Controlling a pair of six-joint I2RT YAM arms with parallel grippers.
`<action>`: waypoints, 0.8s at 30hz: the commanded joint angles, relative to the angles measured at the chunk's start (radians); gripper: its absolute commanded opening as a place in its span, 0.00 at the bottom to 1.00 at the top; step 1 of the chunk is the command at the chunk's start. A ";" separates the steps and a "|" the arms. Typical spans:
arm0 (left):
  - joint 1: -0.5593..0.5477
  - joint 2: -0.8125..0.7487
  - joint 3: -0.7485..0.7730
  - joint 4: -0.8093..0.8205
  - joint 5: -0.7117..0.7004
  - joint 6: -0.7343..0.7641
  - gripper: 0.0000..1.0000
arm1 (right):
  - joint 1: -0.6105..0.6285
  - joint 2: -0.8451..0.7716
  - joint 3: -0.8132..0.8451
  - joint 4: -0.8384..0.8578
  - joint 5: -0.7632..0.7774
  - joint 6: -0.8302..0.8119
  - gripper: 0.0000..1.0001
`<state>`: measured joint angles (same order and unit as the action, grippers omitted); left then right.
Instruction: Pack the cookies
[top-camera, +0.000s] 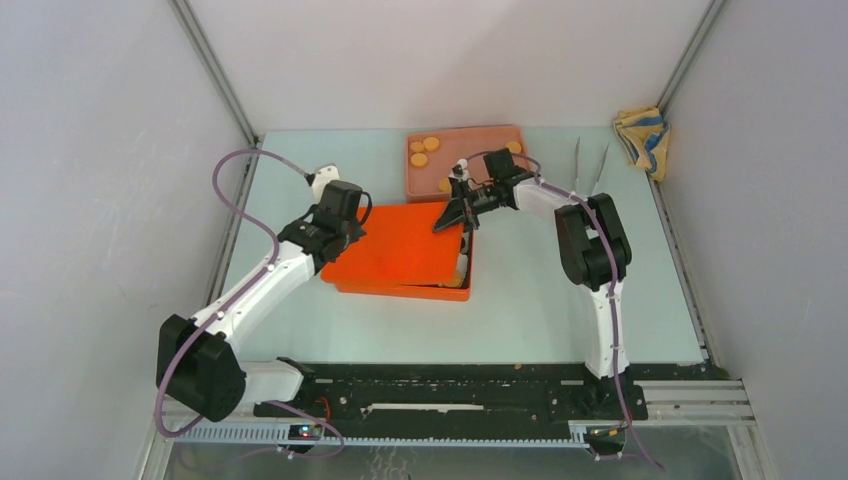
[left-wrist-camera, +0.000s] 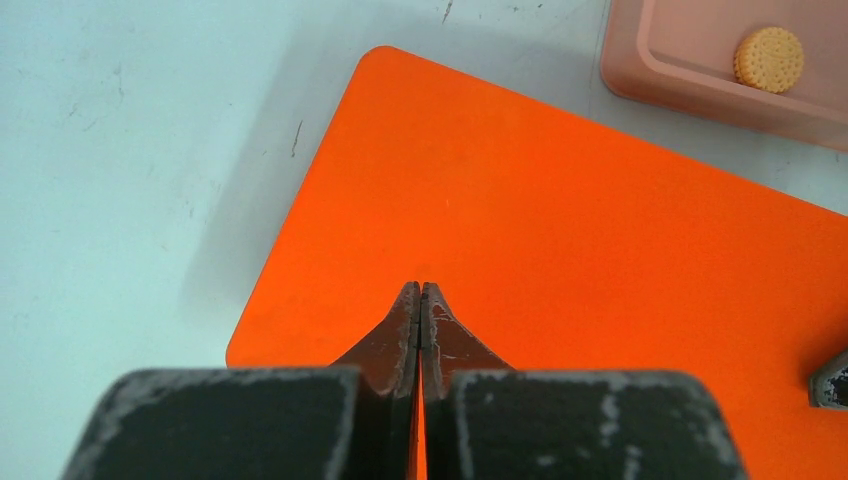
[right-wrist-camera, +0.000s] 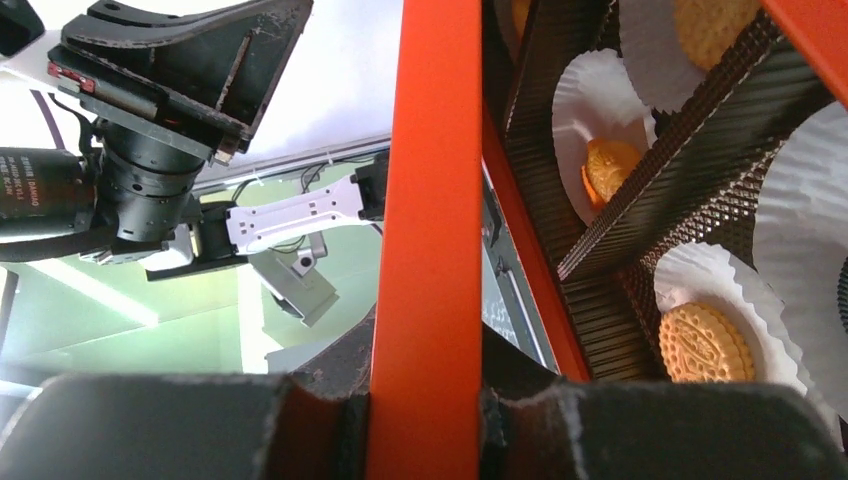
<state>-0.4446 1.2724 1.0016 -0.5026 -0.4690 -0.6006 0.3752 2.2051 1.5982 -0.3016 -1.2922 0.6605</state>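
The right end effector (right-wrist-camera: 422, 412) is clamped on the right-hand rim of the orange lid (top-camera: 395, 245), pinching the thin edge between both fingers. I'd say this is so the lid can be swung over the box (top-camera: 466, 268); whether it is going up or down I can't tell. The left end effector (left-wrist-camera: 420, 295) is fully closed with nothing in it, its tips low over the lid's left part, probably to steady it, though I can't make out contact. Some cookies (right-wrist-camera: 705, 345) already lie in white paper cups (right-wrist-camera: 590, 100) between dark dividers (right-wrist-camera: 650, 200) inside the box, mid-bench; others (top-camera: 425, 150) lie in the pink tray (top-camera: 470, 133) at the bench's far edge. The right arm reaches in from the right, elbow high, wrist turned sideways; the left stretches forward, wrist bent down.
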 joint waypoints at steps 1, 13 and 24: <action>0.006 -0.001 -0.015 0.018 -0.026 0.021 0.00 | -0.006 -0.028 0.008 -0.089 -0.046 -0.101 0.00; 0.006 0.048 -0.019 0.036 0.020 0.009 0.00 | -0.103 -0.034 -0.015 -0.284 -0.061 -0.297 0.00; -0.020 0.194 -0.114 0.223 0.173 0.004 0.00 | -0.135 0.034 0.047 -0.527 -0.051 -0.523 0.00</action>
<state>-0.4500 1.4082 0.9371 -0.3904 -0.3771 -0.6014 0.2447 2.2253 1.6131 -0.7280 -1.3460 0.2184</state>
